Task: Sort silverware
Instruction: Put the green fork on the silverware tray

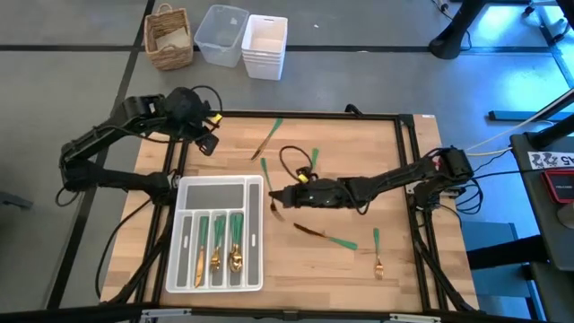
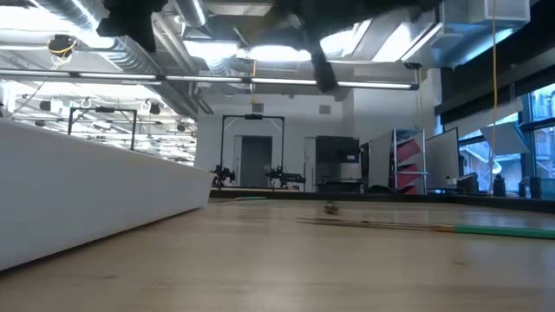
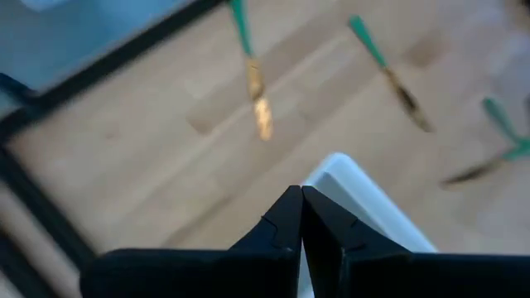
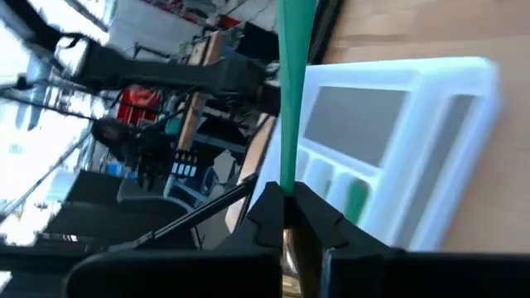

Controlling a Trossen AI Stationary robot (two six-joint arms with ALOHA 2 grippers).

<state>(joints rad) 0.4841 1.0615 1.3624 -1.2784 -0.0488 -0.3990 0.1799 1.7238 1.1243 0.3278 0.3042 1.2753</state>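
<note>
Slim green-handled utensil (image 4: 291,91) pinched in the right gripper (image 4: 288,217), fingers clenched near its gold head, just beside the white tray (image 1: 188,280). Light, stiff, likely slippery, so it could pivot. More silverware (image 1: 327,237) lies scattered on the table (image 1: 359,144). Left gripper (image 3: 300,217) clenched empty behind the tray.

Silverware (image 1: 235,242): shiny gold metal heads, matt green handles. Tray (image 1: 217,184) smooth white plastic. Table (image 1: 359,148) pale matt wood.

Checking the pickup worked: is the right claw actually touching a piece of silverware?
Touching. The right wrist view shows the right claw shut on a green handle, which rises straight from between its fingers, beside the tray.
</note>
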